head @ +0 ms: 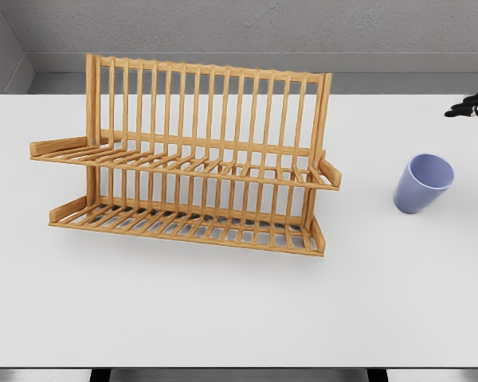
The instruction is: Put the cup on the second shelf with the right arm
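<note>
Right hand point(472, 106) only a dark shape cut off at upper right edge; grip impossible to tell. Lavender cup point(423, 183) upright, slightly tilted on white counter point(223, 310), well apart from wooden two-shelf rack point(187, 163).

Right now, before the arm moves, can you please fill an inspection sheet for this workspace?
Surface: white table, flat, bare apart from the two items below.
Job's things: blue cup right of the rack, apart from it, mouth open upward and tilted; wooden rack with two shelves, both holding nothing.
Clutter: nothing seen.
Hands: dark hand at the right edge, over the table's far side, away from the cup; too small to judge its fingers. Left hand not in view.
Cables: nothing seen.
Surroundings: grey wall behind the table.
</note>
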